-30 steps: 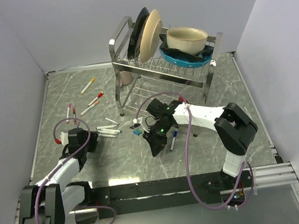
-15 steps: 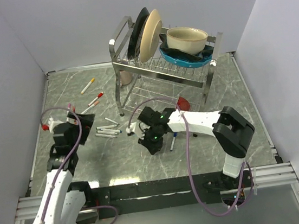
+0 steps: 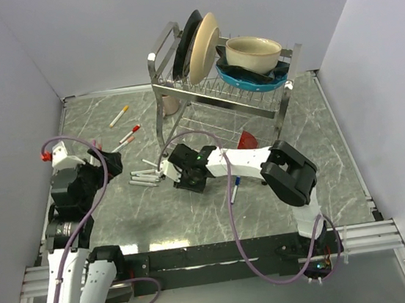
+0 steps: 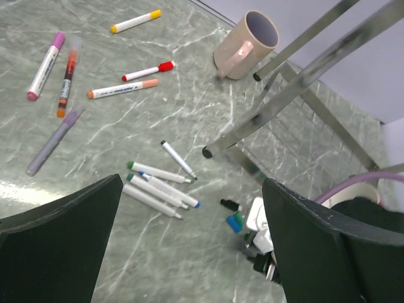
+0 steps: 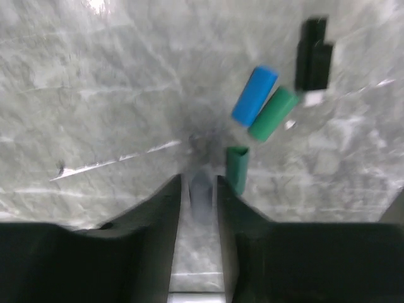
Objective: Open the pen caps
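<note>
Four loose caps on desk in right wrist view: black cap upper right, blue cap and green cap side by side below it, dark green cap near centre, just beside right fingers. Right fingers narrow, opening, holding nothing. Left fingers wide apart, raised over white pens at centre of left wrist view

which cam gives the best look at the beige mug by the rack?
Left wrist. The beige mug stands upright in full view there, with its open mouth and handle both clear. Top external shows only a sliver of it behind a leg of the dish rack. The right wrist view does not show it.
</note>
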Controlling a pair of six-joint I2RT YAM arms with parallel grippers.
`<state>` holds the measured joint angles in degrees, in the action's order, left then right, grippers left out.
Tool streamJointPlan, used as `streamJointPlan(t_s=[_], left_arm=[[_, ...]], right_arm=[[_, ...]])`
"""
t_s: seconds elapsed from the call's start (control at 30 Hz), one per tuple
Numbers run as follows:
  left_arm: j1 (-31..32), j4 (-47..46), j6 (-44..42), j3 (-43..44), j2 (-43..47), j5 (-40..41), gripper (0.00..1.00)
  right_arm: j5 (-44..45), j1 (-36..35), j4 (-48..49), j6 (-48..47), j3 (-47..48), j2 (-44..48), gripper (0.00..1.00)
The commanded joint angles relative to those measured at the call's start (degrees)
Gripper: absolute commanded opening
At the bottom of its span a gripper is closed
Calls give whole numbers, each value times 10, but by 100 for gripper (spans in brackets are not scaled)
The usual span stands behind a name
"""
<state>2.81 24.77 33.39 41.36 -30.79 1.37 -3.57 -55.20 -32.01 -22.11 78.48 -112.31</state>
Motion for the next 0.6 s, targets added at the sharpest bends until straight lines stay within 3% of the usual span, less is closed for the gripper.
streamJointPlan(t_s=[0.0,0.3,0.57], left_arm=[[-2,2,-35,-5,45,5,99],[-3,-3,-39,-23,104,5,99],[-3,-10,-39,-28,109,-3,99]], right_arm=[[23,-10,5,-11,26,11,43],[7,-9,-11,-40,-11,93,43],[-91,12,-12,-183,-171,256,50]])
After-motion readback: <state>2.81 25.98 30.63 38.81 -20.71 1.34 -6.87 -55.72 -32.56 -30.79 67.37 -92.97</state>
